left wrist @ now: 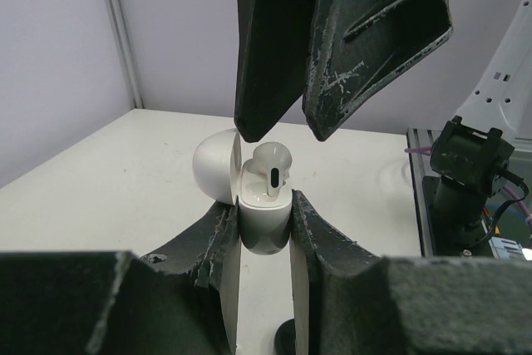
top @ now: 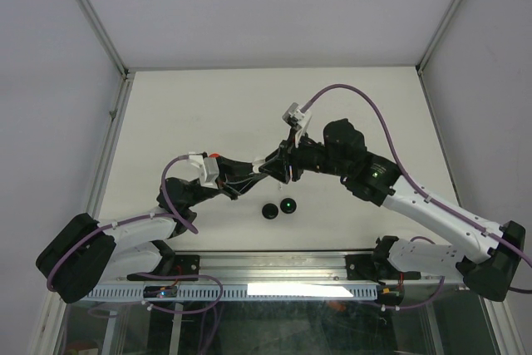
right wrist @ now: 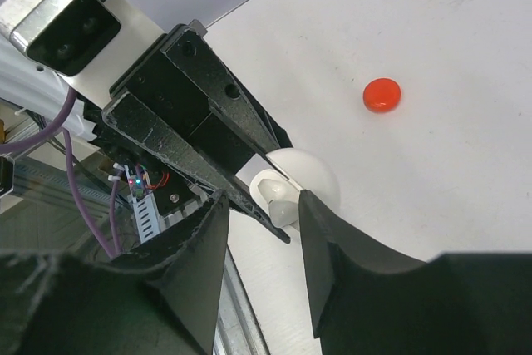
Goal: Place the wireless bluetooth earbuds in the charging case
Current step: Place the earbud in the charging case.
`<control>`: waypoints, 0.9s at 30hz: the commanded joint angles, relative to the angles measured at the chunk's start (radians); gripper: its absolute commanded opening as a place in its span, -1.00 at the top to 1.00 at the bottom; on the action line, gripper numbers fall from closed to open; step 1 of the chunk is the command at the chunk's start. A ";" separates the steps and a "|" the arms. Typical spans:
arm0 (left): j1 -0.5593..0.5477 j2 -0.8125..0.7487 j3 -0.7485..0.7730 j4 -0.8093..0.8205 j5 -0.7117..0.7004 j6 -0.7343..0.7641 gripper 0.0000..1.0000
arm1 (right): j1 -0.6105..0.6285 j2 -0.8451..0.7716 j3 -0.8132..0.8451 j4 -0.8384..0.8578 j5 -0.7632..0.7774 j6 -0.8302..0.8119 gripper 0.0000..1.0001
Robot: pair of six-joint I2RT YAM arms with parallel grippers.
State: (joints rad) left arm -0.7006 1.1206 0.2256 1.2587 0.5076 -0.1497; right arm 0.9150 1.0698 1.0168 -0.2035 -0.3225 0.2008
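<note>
The white counter [top: 357, 97] stands inside an enclosure of pale walls [top: 249, 6]. Above it, the left fingers [left wrist: 218, 243] are clamped on a white charging case [left wrist: 264, 234] with its lid [left wrist: 214, 168] open. One white earbud [left wrist: 273, 174] sits in the case. The right fingers [left wrist: 274, 39] stand parted just above the earbud, holding nothing. Two black discs [top: 269, 211] and a red disc [right wrist: 381, 95] lie on the counter.
</note>
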 commanded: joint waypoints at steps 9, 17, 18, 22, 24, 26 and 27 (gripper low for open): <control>-0.001 -0.019 0.032 0.095 0.022 -0.036 0.81 | -0.001 0.015 0.005 0.030 -0.045 -0.011 0.18; -0.001 -0.026 0.023 0.081 -0.045 -0.035 0.82 | -0.001 0.003 0.014 0.016 -0.099 -0.011 0.24; -0.001 -0.030 0.023 0.067 -0.058 -0.032 0.82 | -0.001 -0.003 0.015 0.013 -0.101 -0.011 0.24; -0.001 -0.036 0.025 0.034 -0.081 -0.025 0.82 | 0.000 -0.012 0.018 0.009 -0.136 -0.006 0.23; -0.002 -0.033 0.026 0.030 -0.087 -0.023 0.82 | 0.001 -0.005 0.027 0.004 -0.163 -0.003 0.23; -0.001 -0.033 0.026 0.025 -0.103 -0.024 0.82 | 0.001 0.002 0.036 -0.005 -0.175 -0.004 0.23; -0.001 -0.034 0.025 0.021 -0.113 -0.023 0.82 | 0.001 0.002 0.038 -0.007 -0.177 -0.004 0.23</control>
State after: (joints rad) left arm -0.7013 1.1034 0.2256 1.2625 0.4915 -0.1726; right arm 0.9005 1.0855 1.0164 -0.2043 -0.3847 0.1883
